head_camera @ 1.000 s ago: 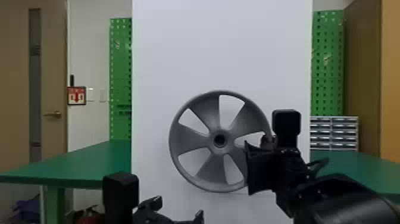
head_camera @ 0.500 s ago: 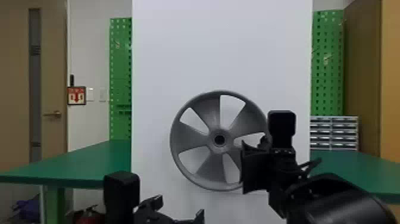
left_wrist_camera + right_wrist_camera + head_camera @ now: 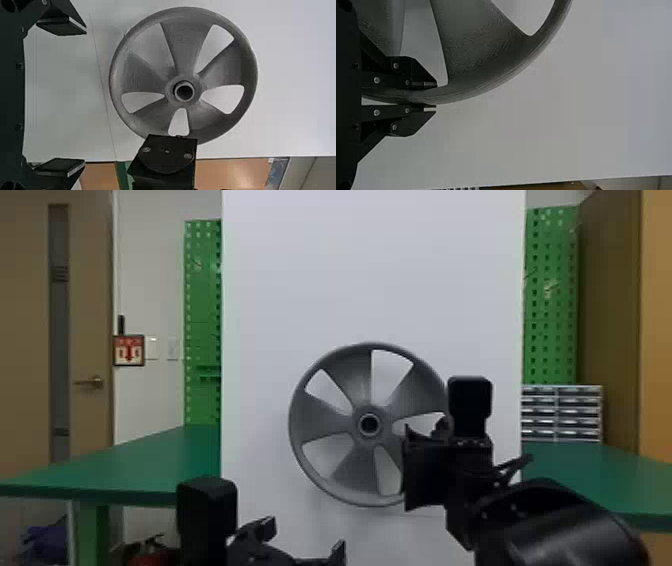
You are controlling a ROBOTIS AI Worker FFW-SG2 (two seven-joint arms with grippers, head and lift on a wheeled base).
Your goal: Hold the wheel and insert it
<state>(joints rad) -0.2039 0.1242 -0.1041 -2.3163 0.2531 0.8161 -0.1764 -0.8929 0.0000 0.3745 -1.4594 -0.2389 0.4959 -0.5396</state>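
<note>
Wheel: one, grey, upright, before board, between its side edges | right gripper: clamped on rim | left gripper: wide, nearer board's left edge

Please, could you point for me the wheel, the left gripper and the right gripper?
Wheel (image 3: 356, 424): head view, on the hub, beside its hole.
Left gripper (image 3: 84, 96): left wrist view, midway between its fingertips.
Right gripper (image 3: 436, 96): right wrist view, midway between its fingertips.
</note>
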